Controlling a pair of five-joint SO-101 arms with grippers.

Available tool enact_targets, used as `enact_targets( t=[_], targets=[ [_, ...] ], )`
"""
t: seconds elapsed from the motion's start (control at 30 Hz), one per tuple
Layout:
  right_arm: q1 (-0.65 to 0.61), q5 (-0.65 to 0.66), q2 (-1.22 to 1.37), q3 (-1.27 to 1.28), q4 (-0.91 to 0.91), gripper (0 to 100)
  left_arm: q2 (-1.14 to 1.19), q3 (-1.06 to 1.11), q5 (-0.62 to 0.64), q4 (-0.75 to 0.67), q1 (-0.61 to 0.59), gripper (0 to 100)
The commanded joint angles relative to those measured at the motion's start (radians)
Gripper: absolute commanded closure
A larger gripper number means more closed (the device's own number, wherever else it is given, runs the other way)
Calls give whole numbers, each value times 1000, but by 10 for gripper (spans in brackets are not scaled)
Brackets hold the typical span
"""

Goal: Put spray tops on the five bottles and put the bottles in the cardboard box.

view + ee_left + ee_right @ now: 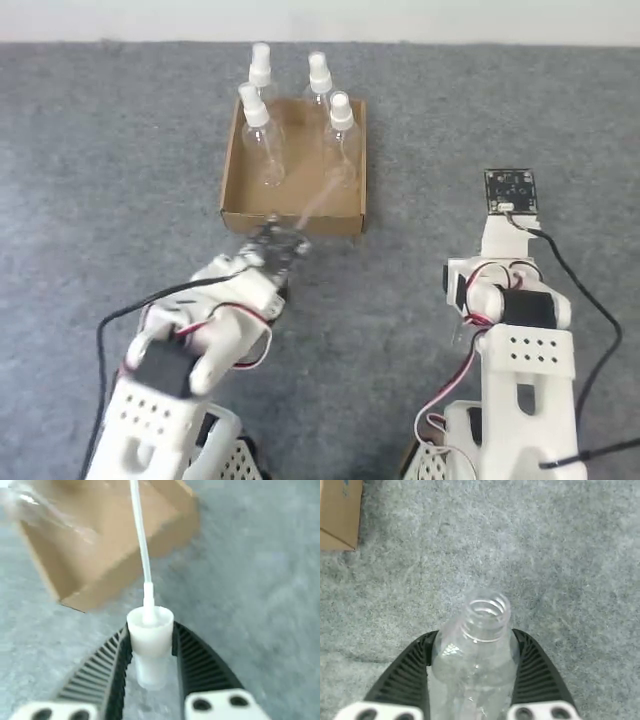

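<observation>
The cardboard box [292, 212] stands at the far middle of the grey carpet with several clear bottles in it, each with a white spray top [340, 111]. My left gripper [149, 652] is shut on a loose white spray top [149, 635], whose thin dip tube [141, 535] points toward the box [105, 565]. From the high view that arm [240, 290] sits just in front of the box's near wall. My right gripper [472, 667] is shut on an open clear bottle [477, 655], threaded neck uncapped, over the carpet at the right [508, 200].
The grey carpet [100, 200] spreads left and right of the box. A box corner [337, 515] shows far off in the right wrist view. Black and red cables [590, 300] trail from both arm bases near the front edge.
</observation>
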Motion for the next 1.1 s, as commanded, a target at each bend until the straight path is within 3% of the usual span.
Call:
enact_targets(
  t=[0.0,0.73,1.07],
  targets=[
    [8,-8,-28,-14,-28,991,-143,-2,51,3,-80,987],
    [8,-8,-27,-14,-28,991,-195,-16,292,-126,-397,984],
    [8,-8,-27,-14,-28,991,-192,-68,302,-127,-416,984]
  ],
)
